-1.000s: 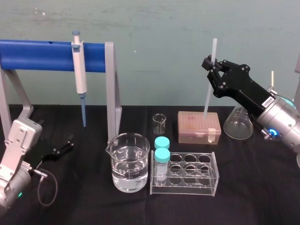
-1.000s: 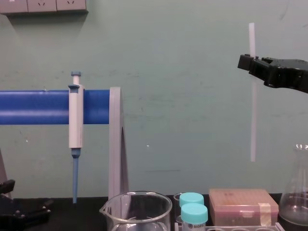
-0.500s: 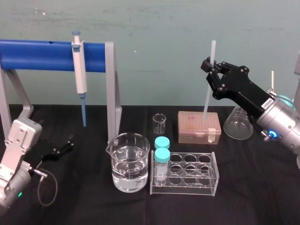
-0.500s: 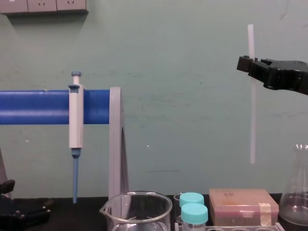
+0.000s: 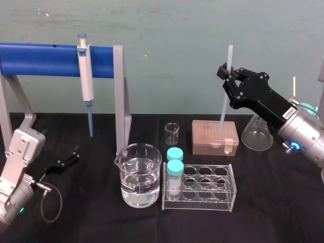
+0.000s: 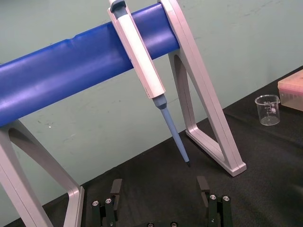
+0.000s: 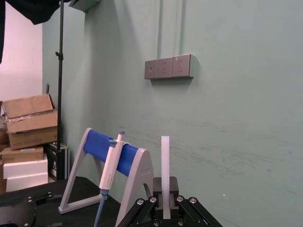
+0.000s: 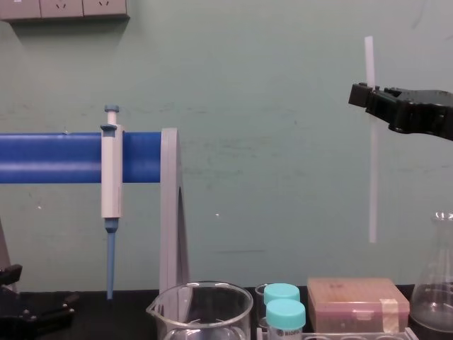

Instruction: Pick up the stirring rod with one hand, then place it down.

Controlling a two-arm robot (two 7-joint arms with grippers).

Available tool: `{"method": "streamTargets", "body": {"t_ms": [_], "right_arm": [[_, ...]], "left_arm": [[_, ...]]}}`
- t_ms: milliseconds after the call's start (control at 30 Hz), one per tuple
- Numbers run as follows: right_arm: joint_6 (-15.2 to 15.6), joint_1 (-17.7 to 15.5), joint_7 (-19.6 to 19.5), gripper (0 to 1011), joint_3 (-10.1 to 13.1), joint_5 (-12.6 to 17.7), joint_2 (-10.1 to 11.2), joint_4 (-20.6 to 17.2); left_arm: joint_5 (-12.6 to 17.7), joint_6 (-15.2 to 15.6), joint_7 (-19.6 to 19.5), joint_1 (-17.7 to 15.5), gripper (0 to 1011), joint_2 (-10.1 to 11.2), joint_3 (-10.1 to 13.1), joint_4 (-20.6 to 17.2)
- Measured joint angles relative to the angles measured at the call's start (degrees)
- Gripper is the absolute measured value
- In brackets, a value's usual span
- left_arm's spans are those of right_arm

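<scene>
The stirring rod (image 5: pixel 226 86) is a thin translucent white stick, held nearly upright in the air with its lower end above the pinkish tip box (image 5: pixel 214 137). My right gripper (image 5: pixel 229 76) is shut on its upper part, seen from the side in the chest view with the rod (image 8: pixel 371 156) hanging below the gripper (image 8: pixel 366 95). In the right wrist view the rod (image 7: pixel 164 161) rises from between the closed fingers of the gripper (image 7: pixel 164 210). My left gripper (image 5: pixel 70 158) lies low at the table's left, open, with nothing in it (image 6: pixel 158 198).
A white-and-blue pipette (image 5: pixel 86 76) hangs on the blue-barred stand (image 5: pixel 40 59) at the left. A water beaker (image 5: pixel 140 174), a small beaker (image 5: pixel 172 133), a clear tube rack (image 5: pixel 207 188) with two teal-capped tubes and a conical flask (image 5: pixel 257 134) stand on the black table.
My right gripper and the rod have sunk very slightly. The left arm has not moved.
</scene>
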Motion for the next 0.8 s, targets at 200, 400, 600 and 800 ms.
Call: {"method": "streamTargets", "body": {"t_ms": [200,400,600,800], "right_arm": [[0.1,-0.1,0.0,72,-0.1,0.0,0.0,-0.1],[0.2,-0.2,0.0,72,-0.1,0.0,0.1,-0.3],[0.2,-0.3,-0.1,72,-0.1,-0.1,0.1,-0.4],[0.2,-0.3,-0.1,72,-0.1,0.0,0.1,-0.4]], "left_arm": [[0.0,0.0,0.0,0.0,1000,0.0,0.0,0.0],[0.0,0.0,0.0,0.0,1000,0.0,0.0,0.0],[0.0,0.0,0.0,0.0,1000,0.0,0.0,0.0],[0.0,0.0,0.0,0.0,1000,0.0,0.0,0.0]]}}
